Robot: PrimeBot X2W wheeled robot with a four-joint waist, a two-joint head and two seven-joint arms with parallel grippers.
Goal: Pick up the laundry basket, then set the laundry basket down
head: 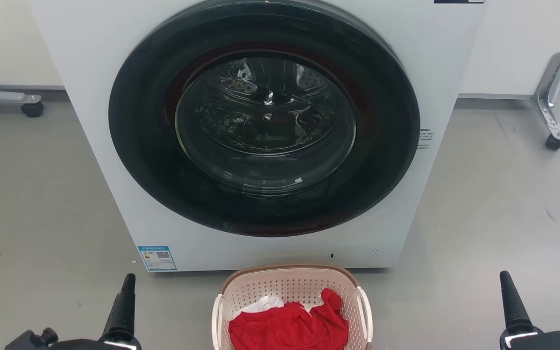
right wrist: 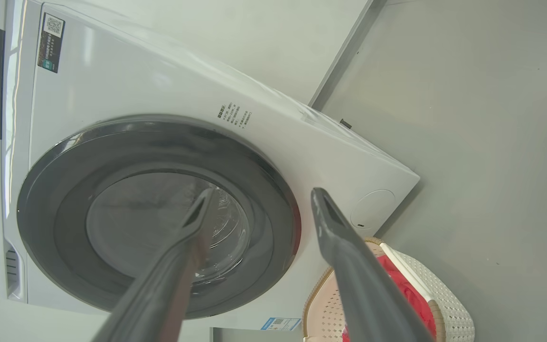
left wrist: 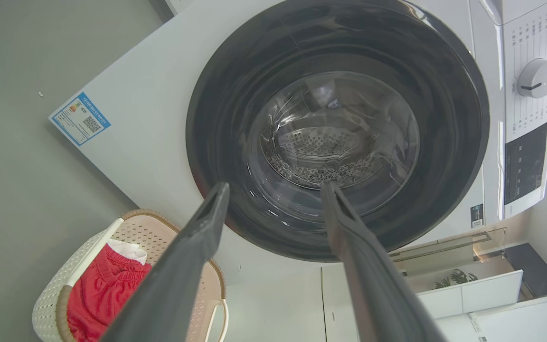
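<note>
The laundry basket (head: 285, 287) stands on the grey floor just in front of the washing machine, at the bottom centre of the head view. It is pale perforated plastic with a brown rim and white side handles, and a red garment (head: 289, 328) and a white cloth lie in it. My left gripper (head: 127, 284) hangs to the basket's left and my right gripper (head: 506, 282) to its right, both well apart from it. The left wrist view shows the left gripper (left wrist: 275, 186) open and empty, with the basket (left wrist: 55, 289) at lower left. The right gripper (right wrist: 262, 191) is also open and empty, the basket (right wrist: 449, 304) at lower right.
A white front-loading washing machine (head: 90, 97) with a dark round door (head: 265, 121), shut, rises right behind the basket. Metal frame legs on casters stand at the far left (head: 32, 108) and far right (head: 552, 131). Grey floor lies on both sides of the basket.
</note>
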